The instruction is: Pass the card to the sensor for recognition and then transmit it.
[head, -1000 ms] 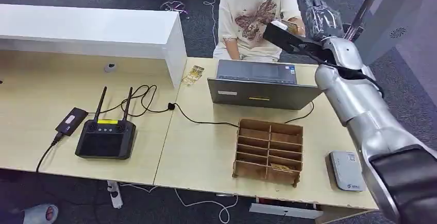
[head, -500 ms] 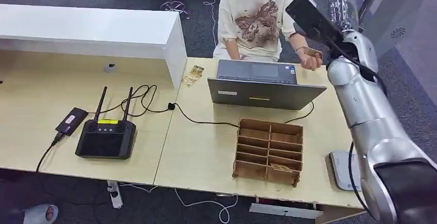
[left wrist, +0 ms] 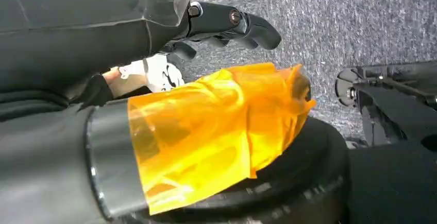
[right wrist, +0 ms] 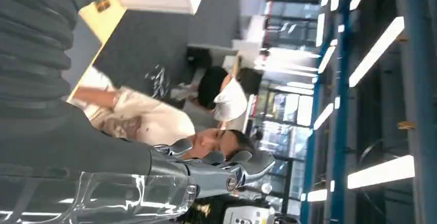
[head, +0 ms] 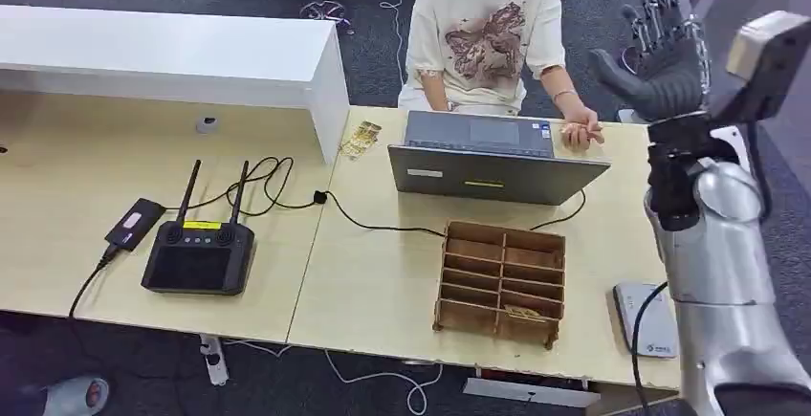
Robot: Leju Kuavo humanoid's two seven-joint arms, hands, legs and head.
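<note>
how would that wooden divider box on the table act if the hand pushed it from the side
The wooden divider box would probably slide rather than tip: it sits low and wide on the smooth table. It looks light, thin slats around mostly empty compartments, so a small push may shift it. The slats look fragile, so pressing a divider seems riskier than pressing the outer wall.

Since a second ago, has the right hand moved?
Yes. The right hand has swung away from in front of the person, to the right and up past the laptop's right end, and is now empty, fingers spread.
</note>
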